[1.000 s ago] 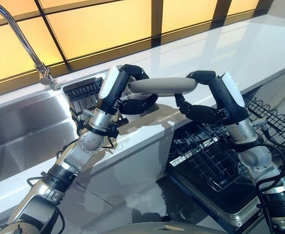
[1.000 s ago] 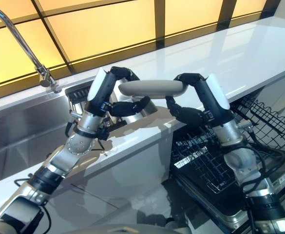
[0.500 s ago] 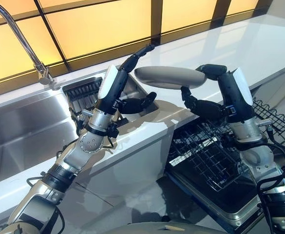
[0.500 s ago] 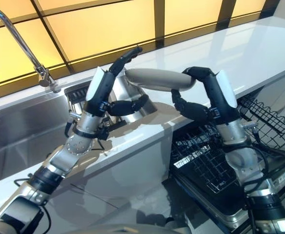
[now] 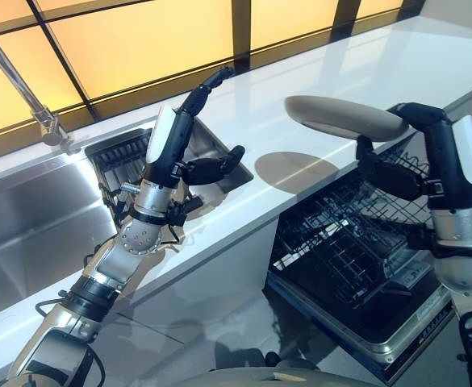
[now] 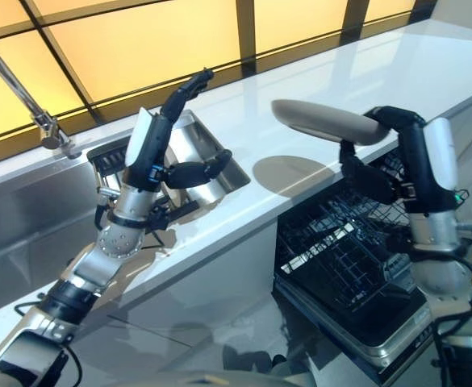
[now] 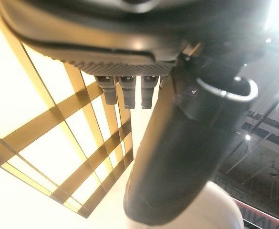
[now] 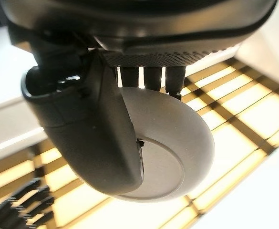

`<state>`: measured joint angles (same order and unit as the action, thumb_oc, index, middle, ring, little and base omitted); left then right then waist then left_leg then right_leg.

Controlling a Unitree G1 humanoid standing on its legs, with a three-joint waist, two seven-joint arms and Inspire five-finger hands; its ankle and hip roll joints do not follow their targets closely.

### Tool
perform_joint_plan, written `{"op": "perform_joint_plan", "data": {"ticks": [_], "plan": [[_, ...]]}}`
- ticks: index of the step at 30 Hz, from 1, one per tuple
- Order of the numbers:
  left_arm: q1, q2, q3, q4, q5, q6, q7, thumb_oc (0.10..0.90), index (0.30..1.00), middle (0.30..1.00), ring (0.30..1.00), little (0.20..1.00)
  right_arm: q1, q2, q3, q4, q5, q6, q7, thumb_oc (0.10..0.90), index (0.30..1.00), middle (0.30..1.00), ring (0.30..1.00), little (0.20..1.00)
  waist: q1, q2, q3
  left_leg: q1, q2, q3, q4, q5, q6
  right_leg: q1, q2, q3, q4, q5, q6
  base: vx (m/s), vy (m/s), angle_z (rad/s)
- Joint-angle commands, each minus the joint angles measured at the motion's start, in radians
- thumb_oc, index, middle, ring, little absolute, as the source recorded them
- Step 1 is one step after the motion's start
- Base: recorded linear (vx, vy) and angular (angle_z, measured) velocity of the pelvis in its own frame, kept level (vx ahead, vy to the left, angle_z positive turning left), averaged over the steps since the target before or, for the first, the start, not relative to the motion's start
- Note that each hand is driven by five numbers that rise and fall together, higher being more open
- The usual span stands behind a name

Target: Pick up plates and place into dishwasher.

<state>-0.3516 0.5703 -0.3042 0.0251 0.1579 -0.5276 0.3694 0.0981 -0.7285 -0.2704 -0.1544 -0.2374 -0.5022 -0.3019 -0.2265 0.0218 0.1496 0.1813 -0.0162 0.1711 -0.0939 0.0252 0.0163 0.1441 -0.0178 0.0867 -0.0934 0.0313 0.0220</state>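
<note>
- At the right of the left eye view, above the open dishwasher (image 5: 357, 282), the right hand (image 5: 417, 157) holds the plate (image 5: 344, 119) alone, fingers hooked over its far rim and thumb pressed against the underside; its own wrist view shows the same pinch on the plate's rim.
- One second ago both hands grip this plate over the white counter (image 5: 316, 89) at frame centre. Half a second ago the left hand's fingers are already clear of the rim. The handover is now complete.
- The plate now sits further right than before, roughly flat and slightly tilted, its shadow lying on the counter edge just left of the rack (image 5: 340, 242). It is in the air, touching neither counter nor rack.
- The left hand (image 5: 191, 137) stands at centre left, over the corner of the sink (image 5: 34, 218), fingers straight and pointing up toward the window, thumb spread out to the side. It holds nothing and stands well apart from the plate.
- The whole scene has also shifted in the frame, so the camera has turned toward the dishwasher; that makes the plate's travel look smaller.
- Judgement: the carry phase is under way. What remains is lowering the plate, turning it on edge and seating it between the rack's tines. A one-handed rim grip on a smooth plate risks slipping during that turn.
</note>
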Motion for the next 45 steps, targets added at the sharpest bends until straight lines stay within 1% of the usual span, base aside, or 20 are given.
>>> {"op": "perform_joint_plan", "data": {"ticks": [1,6,9,11,14,15,19,22,23,25,26,28,31,32,33,38,40,42,45], "plan": [[-0.079,0.042,0.079,0.007,-0.012,-0.080,0.068,0.800,0.900,0.900,0.900,0.900,-0.065,-0.047,-0.134,-0.008,0.031,-0.031,-0.106,0.100,0.300,0.300,0.300,0.200,-0.018,-0.019,-0.091,0.029,-0.037,0.026,0.007,-0.171,0.058,0.008,0.116,0.044,0.006,-0.060,0.010,0.01,-0.018,-0.16],[-0.062,0.054,0.110,0.012,-0.004,-0.071,0.072,0.800,0.900,0.900,0.900,0.900,0.035,-0.026,-0.213,0.018,0.007,-0.019,-0.131,0.100,0.300,0.300,0.300,0.200,-0.052,-0.019,-0.090,0.023,-0.032,0.047,0.007,-0.170,0.059,-0.006,0.124,0.074,0.006,-0.050,0.014,0.00,-0.011,-0.21],[-0.060,0.053,0.114,0.019,-0.006,-0.066,0.074,0.800,0.900,0.900,0.900,0.900,0.053,-0.020,-0.226,0.037,0.011,-0.021,-0.139,0.100,0.300,0.300,0.300,0.200,-0.060,-0.019,-0.088,0.023,-0.032,0.049,0.007,-0.170,0.060,-0.007,0.126,0.081,0.006,-0.049,0.014,0.00,-0.010,-0.13],[-0.065,0.053,0.119,0.026,-0.006,-0.059,0.075,0.800,0.900,0.900,0.900,0.900,0.077,-0.008,-0.233,0.064,-0.011,-0.007,-0.151,0.100,0.300,0.300,0.300,0.200,-0.069,-0.018,-0.085,0.023,-0.030,0.056,0.007,-0.169,0.060,-0.008,0.127,0.088,0.006,-0.046,0.016,-0.01,-0.013,-0.15],[-0.067,0.055,0.117,0.025,-0.001,-0.049,0.079,0.800,0.900,0.900,0.900,0.900,0.093,0.002,-0.228,0.076,0.008,0.006,-0.120,0.100,0.300,0.300,0.300,0.200,-0.076,-0.017,-0.082,0.023,-0.029,0.061,0.007,-0.169,0.060,-0.011,0.127,0.094,0.006,-0.043,0.018,-0.01,-0.009,-0.11],[-0.070,0.056,0.120,0.028,-0.001,-0.048,0.075,0.800,0.900,0.900,0.900,0.900,0.105,0.014,-0.218,0.087,0.014,0.009,-0.094,0.100,0.300,0.300,0.300,0.200,-0.077,-0.016,-0.080,0.022,-0.029,0.063,0.007,-0.168,0.060,-0.011,0.126,0.095,0.006,-0.042,0.019,-0.01,-0.007,-0.04],[-0.079,0.052,0.111,0.023,0.008,-0.042,0.070,0.800,0.900,0.900,0.900,0.900,0.104,0.040,-0.159,0.115,0.048,0.050,-0.023,0.100,0.300,0.300,0.300,0.200,-0.072,-0.016,-0.077,0.020,-0.029,0.059,0.007,-0.167,0.060,-0.014,0.125,0.089,0.006,-0.040,0.020,0.00,0.000,0.00],[-0.085,0.054,0.106,0.021,0.016,-0.035,0.066,0.800,0.900,0.900,0.900,0.900,0.096,0.043,-0.133,0.125,0.076,0.075,0.017,0.100,0.300,0.300,0.300,0.200,-0.069,-0.017,-0.077,0.018,-0.030,0.057,0.007,-0.166,0.060,-0.015,0.124,0.085,0.006,-0.041,0.020,0.00,0.000,0.00],[-0.092,0.062,0.097,0.014,0.021,-0.028,0.070,0.800,0.900,0.900,0.900,0.900,0.088,0.046,-0.103,0.131,0.090,0.113,0.055,0.100,0.300,0.300,0.300,0.200,-0.064,-0.018,-0.076,0.017,-0.030,0.053,0.007,-0.165,0.060,-0.015,0.122,0.079,0.006,-0.041,0.019,0.00,0.000,0.00],[-0.100,0.068,0.087,0.013,0.019,-0.027,0.074,0.800,0.900,0.900,0.900,0.900,0.076,0.045,-0.071,0.148,0.107,0.145,0.084,0.100,0.300,0.300,0.300,0.200,-0.058,-0.019,-0.075,0.016,-0.031,0.049,0.007,-0.163,0.059,-0.015,0.121,0.074,0.006,-0.041,0.019,0.00,0.000,0.00],[-0.107,0.074,0.076,0.013,0.015,-0.023,0.081,0.800,0.900,0.900,0.900,0.900,0.065,0.045,-0.035,0.165,0.116,0.186,0.120,0.100,0.300,0.300,0.300,0.200,-0.051,-0.020,-0.075,0.013,-0.033,0.044,0.007,-0.162,0.059,-0.016,0.120,0.067,0.006,-0.041,0.019,0.00,0.000,0.00],[-0.110,0.076,0.072,0.013,0.012,-0.024,0.083,0.800,0.900,0.900,0.900,0.900,0.062,0.046,-0.017,0.175,0.122,0.199,0.126,0.100,0.300,0.300,0.300,0.200,-0.048,-0.021,-0.075,0.013,-0.034,0.042,0.007,-0.161,0.058,-0.016,0.119,0.063,0.006,-0.040,0.019,-0.01,-0.007,0.07],[-0.116,0.077,0.057,0.009,0.009,-0.025,0.082,0.800,0.900,0.900,0.900,0.900,0.040,0.053,0.050,0.205,0.113,0.259,0.166,0.100,0.300,0.300,0.300,0.200,-0.035,-0.024,-0.074,0.011,-0.037,0.030,0.007,-0.159,0.058,-0.014,0.115,0.048,0.006,-0.042,0.018,-0.01,-0.011,0.16],[-0.120,0.078,0.049,0.008,0.007,-0.027,0.082,0.800,0.900,0.900,0.900,0.900,0.028,0.055,0.084,0.225,0.106,0.289,0.172,0.100,0.300,0.300,0.300,0.200,-0.025,-0.025,-0.074,0.010,-0.038,0.026,0.007,-0.160,0.058,-0.014,0.113,0.042,0.006,-0.042,0.018,-0.01,-0.011,0.19],[-0.122,0.078,0.044,0.007,0.005,-0.028,0.085,0.800,0.900,0.900,0.900,0.900,0.018,0.057,0.103,0.238,0.106,0.304,0.172,0.100,0.300,0.300,0.300,0.200,-0.021,-0.026,-0.075,0.010,-0.038,0.023,0.007,-0.160,0.058,-0.014,0.112,0.038,0.006,-0.043,0.018,-0.01,-0.009,0.13],[-0.135,0.074,0.024,0.015,0.000,-0.033,0.095,0.800,0.900,0.900,0.900,0.900,-0.027,0.071,0.173,0.305,0.113,0.340,0.161,0.100,0.300,0.300,0.300,0.200,-0.004,-0.027,-0.076,0.011,-0.040,0.014,0.007,-0.160,0.058,-0.010,0.109,0.023,0.006,-0.045,0.016,0.00,-0.002,0.08],[-0.142,0.071,0.009,0.011,0.003,-0.036,0.098,0.800,0.900,0.900,0.900,0.900,-0.066,0.096,0.232,0.365,0.104,0.381,0.146,0.100,0.300,0.300,0.300,0.200,0.013,-0.028,-0.075,0.011,-0.042,0.005,0.007,-0.159,0.058,-0.006,0.106,0.014,0.006,-0.046,0.015,-0.01,0.001,0.10],[-0.144,0.064,-0.002,0.008,0.009,-0.039,0.099,0.800,0.900,0.900,0.900,0.900,-0.094,0.112,0.267,0.413,0.097,0.402,0.134,0.100,0.300,0.300,0.300,0.200,0.026,-0.028,-0.076,0.011,-0.043,-0.003,0.007,-0.160,0.060,-0.004,0.105,0.007,0.006,-0.049,0.013,-0.01,-0.006,0.09],[-0.155,0.065,-0.026,0.007,0.001,-0.039,0.101,0.800,0.900,0.900,0.900,0.900,-0.145,0.124,0.323,0.495,0.141,0.438,0.127,0.100,0.300,0.300,0.300,0.200,0.050,-0.027,-0.076,0.012,-0.045,-0.013,0.007,-0.160,0.060,0.001,0.101,-0.007,0.006,-0.051,0.011,0.00,-0.009,0.11]]}}
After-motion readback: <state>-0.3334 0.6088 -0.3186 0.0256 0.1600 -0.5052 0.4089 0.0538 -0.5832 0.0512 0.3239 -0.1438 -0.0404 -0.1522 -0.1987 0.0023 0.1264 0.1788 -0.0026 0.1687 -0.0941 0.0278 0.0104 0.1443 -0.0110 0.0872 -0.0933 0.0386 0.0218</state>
